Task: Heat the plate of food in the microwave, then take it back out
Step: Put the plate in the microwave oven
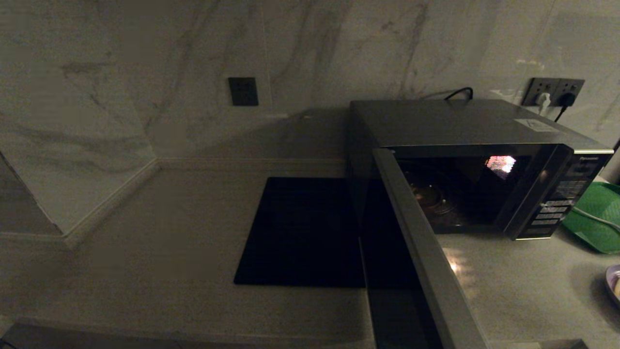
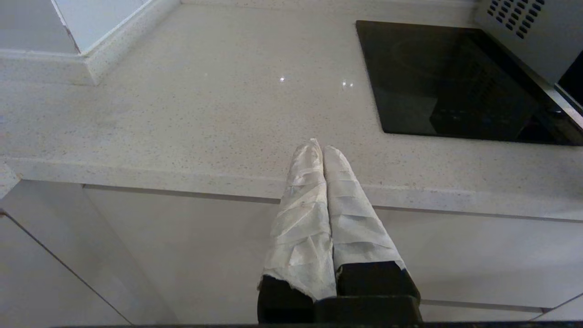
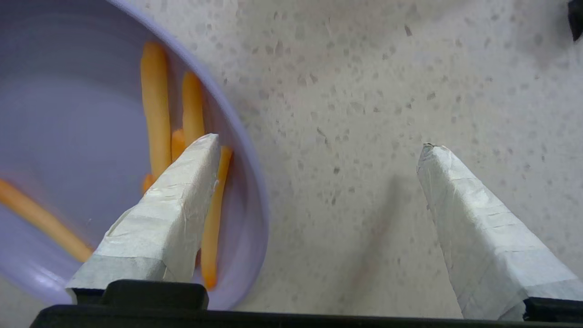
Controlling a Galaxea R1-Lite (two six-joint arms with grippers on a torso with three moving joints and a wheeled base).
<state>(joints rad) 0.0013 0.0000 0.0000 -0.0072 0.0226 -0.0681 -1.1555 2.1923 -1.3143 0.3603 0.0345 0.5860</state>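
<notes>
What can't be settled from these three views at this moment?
- Plate of food: the head view's right edge cuts it to a sliver; in the right wrist view, one finger of the open right gripper covers part, and the frame crops the rest.
- Microwave: its open door hides part of the dim cavity; button labels are too small.
- Left gripper: shut, near the counter edge; absent from the head view.

Head camera: high, looking forward and down across the counter [image 1: 160, 252] to the microwave [image 1: 474, 160] and black mat [image 1: 305, 232]. Left wrist camera: in front of the counter edge, facing across it; shares the mat [image 2: 455, 82] and counter [image 2: 191, 105]. Right wrist camera: very close above the counter [image 3: 364, 114], over the plate of food [image 3: 82, 146], which the head view catches at its right edge [image 1: 612, 283].
</notes>
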